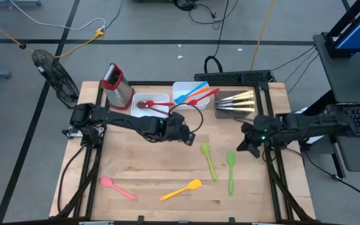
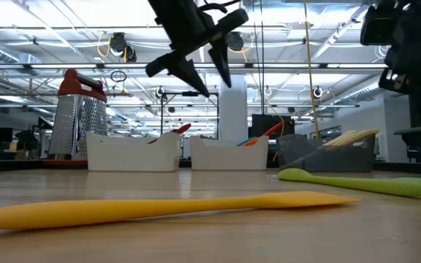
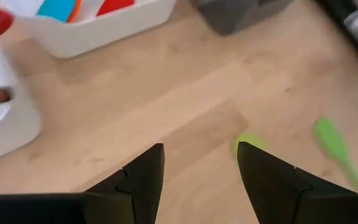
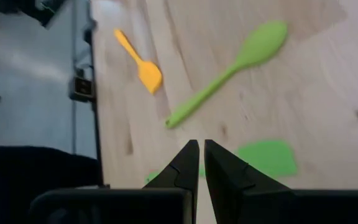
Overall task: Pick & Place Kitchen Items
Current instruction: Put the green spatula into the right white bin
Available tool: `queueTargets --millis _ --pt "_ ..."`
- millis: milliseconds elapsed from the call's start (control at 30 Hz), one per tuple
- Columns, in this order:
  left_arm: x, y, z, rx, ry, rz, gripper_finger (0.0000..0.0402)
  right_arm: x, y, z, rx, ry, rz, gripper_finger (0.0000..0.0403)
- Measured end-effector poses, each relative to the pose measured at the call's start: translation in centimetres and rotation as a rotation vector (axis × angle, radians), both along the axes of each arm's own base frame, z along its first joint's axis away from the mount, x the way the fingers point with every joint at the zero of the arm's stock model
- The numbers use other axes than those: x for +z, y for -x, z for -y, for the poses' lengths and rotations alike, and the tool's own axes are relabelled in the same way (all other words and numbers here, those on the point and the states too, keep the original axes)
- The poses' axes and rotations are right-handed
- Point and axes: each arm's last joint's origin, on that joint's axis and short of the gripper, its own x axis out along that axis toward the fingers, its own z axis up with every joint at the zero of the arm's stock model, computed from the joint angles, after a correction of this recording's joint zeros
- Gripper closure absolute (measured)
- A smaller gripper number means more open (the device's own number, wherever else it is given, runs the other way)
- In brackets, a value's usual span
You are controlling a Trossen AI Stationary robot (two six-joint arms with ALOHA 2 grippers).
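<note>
My left gripper [image 1: 189, 134] [image 3: 201, 165] hangs open above the middle of the table, in front of two white trays, with nothing between its fingers. The left white tray [image 1: 157, 99] holds a brown spoon [image 1: 144, 104] and a red utensil. The right white tray [image 1: 181, 87] holds blue, orange and red spatulas [image 1: 199, 95]. A dark tray [image 1: 220, 113] holds pale-handled knives [image 1: 237, 102]. On the wood lie a green spatula [image 1: 209, 160], a green spoon [image 1: 230, 170], a yellow spatula [image 1: 181, 190] and a pink spatula [image 1: 117, 187]. My right gripper [image 1: 249, 147] [image 4: 199, 155] is shut and empty, above the table's right side.
A metal grater with a red top [image 1: 116, 84] stands at the far left corner, next to the left white tray. A black fan [image 1: 55, 75] sits off the table's far left. Bare wood lies between the trays and the loose utensils near the front.
</note>
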Motion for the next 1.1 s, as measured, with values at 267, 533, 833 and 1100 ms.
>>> queueTargets --millis 267,533,833,1100 --pt "-0.3 0.6 1.0 -0.086 -0.044 -0.095 0.0192 -1.4 -1.3 -2.1 0.061 -0.036 -0.168 0.0383" --pt "-0.3 0.6 1.5 -0.120 -0.058 -0.103 0.0192 -2.3 -2.0 -2.8 0.063 0.005 -0.240 0.0340" --pt "-0.3 0.7 2.7 -0.123 -0.059 -0.086 0.0192 -4.4 -1.9 -2.6 -0.026 0.029 -0.331 0.0216" --pt "-0.3 0.7 2.8 -0.087 -0.081 -0.070 0.0192 -7.6 -1.5 -2.5 -0.299 -0.164 -0.476 0.0164"
